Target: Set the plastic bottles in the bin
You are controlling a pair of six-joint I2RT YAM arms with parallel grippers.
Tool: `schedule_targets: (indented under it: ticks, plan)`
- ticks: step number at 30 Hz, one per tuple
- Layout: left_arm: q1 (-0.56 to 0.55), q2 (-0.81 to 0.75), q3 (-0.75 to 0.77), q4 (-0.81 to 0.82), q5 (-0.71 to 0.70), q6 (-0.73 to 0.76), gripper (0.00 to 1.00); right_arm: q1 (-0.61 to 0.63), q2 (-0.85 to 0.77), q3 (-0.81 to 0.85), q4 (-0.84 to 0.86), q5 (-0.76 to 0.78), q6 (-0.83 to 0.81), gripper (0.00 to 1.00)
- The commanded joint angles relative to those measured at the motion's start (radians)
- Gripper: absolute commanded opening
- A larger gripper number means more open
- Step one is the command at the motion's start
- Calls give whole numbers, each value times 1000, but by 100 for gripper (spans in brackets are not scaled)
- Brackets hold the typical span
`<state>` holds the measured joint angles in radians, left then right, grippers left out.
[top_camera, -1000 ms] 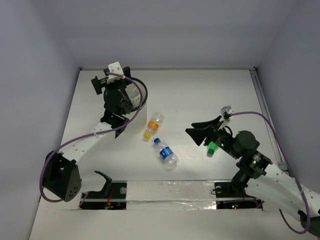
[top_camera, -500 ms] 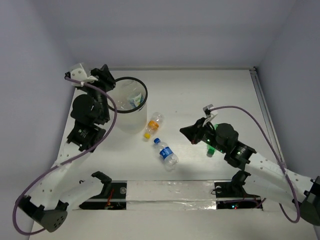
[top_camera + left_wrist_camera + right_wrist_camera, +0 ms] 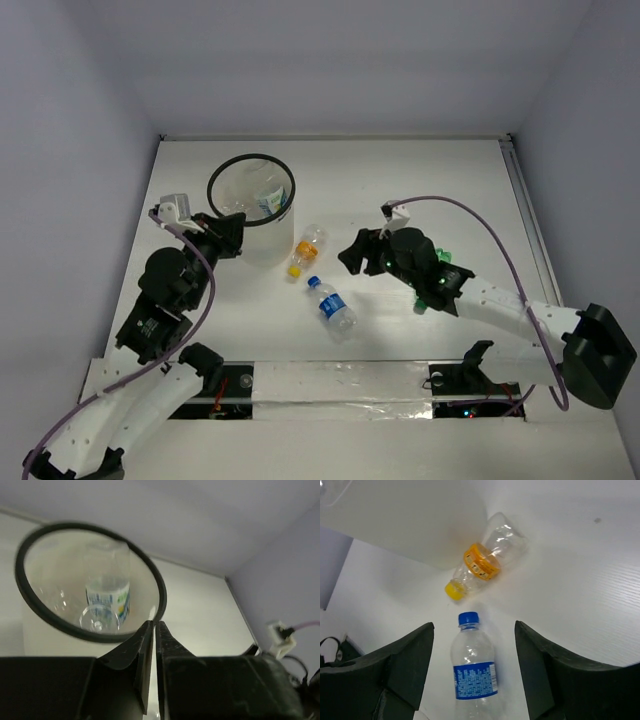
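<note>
The bin (image 3: 215,178), a translucent bucket with a black rim (image 3: 162,591), stands at the back left with clear bottles inside it. On the table lie a yellow-capped bottle (image 3: 306,249) and a blue-capped, blue-labelled bottle (image 3: 331,307). A green bottle (image 3: 424,303) is mostly hidden under the right arm. My left gripper (image 3: 154,625) is shut and empty, just at the bin's near side. Above the blue-capped bottle (image 3: 472,672) my right gripper (image 3: 474,625) stands open, a finger on either side of its cap, with the yellow-capped bottle (image 3: 485,560) beyond it.
Grey walls close in the white table on three sides. A taped strip with the arm bases (image 3: 340,378) runs along the near edge. A rail (image 3: 528,215) lines the right edge.
My left arm has drawn back from over the bin toward the near left, and its jaws have shut. The right gripper has swung left from the green bottle to the blue-capped one and stands open.
</note>
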<state>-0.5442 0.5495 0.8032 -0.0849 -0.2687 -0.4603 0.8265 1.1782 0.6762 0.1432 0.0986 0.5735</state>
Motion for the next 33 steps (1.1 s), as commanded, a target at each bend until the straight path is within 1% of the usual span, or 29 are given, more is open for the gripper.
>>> schedule_targets:
  ticks: [1, 2, 3, 4, 5, 6, 7, 8, 9, 10, 11, 12, 13, 14, 16, 17, 18, 19, 20, 23, 24, 26, 28, 30, 32, 33]
  plan:
    - [-16, -42, -73, -3, 146, -87, 3, -3, -92, 11, -63, 185, 26, 71]
    - [-16, -62, -96, 16, 196, -109, 2, -16, -112, 13, -136, 261, 28, 70]
    - [-16, -69, -143, 58, 222, -121, 1, -33, -132, 14, -189, 295, 40, 70]
    - [-28, -74, -166, 76, 244, -135, 0, -84, -171, 14, -226, 321, 46, 68]
    - [-46, -75, -212, 109, 294, -158, 0, -119, -189, 13, -285, 338, 46, 67]
    - [-62, -74, -238, 161, 308, -170, 0, -156, -207, 13, -316, 340, 57, 66]
    - [-107, -71, -261, 189, 313, -181, 0, -191, -224, 14, -348, 342, 55, 66]
    - [-135, -57, -306, 247, 309, -190, 0, -258, -254, 17, -407, 349, 51, 69]
    - [-167, -45, -326, 270, 298, -204, 0, -295, -264, 23, -434, 354, 39, 75]
    - [-198, -34, -340, 287, 283, -209, 0, -332, -267, 46, -468, 354, 28, 90]
    - [-257, -11, -354, 301, 239, -216, 0, -366, -264, 63, -535, 346, 10, 96]
    - [-285, -2, -389, 342, 224, -225, 0, -407, -243, 86, -559, 351, 8, 98]
    - [-310, 4, -409, 362, 209, -247, 2, -421, -233, 107, -560, 336, -1, 100]
    - [-356, 18, -427, 375, 176, -258, 12, -434, -217, 123, -609, 313, -1, 100]
    - [-394, 30, -466, 387, 137, -270, 25, -434, -158, 149, -661, 334, 3, 100]
    - [-408, 36, -476, 379, 103, -273, 39, -455, -143, 158, -701, 370, 24, 100]
    - [-431, 35, -496, 370, 92, -275, 48, -480, -137, 148, -691, 353, 26, 100]
    - [-431, 32, -506, 364, 83, -275, 56, -525, -131, 135, -679, 328, 19, 100]
    - [-444, 24, -516, 358, 66, -284, 68, -544, -121, 131, -685, 299, 14, 100]
    - [-444, 24, -561, 349, 46, -302, 82, -595, -63, 134, -679, 262, -6, 100]
    - [-444, 29, -578, 347, 43, -307, 83, -595, -39, 141, -686, 221, -15, 100]
    - [-444, 52, -602, 349, 48, -324, 86, -595, 38, 146, -683, 222, -11, 100]
    - [-444, 70, -622, 387, 55, -336, 88, -595, 81, 149, -668, 214, -20, 100]
    - [-444, 99, -642, 421, 66, -339, 90, -595, 142, 157, -643, 171, -27, 100]
    - [-444, 133, -653, 441, 68, -340, 92, -595, 172, 152, -602, 149, -26, 96]
    - [-453, 147, -656, 450, 68, -340, 92, -595, 201, 148, -590, 116, -26, 93]
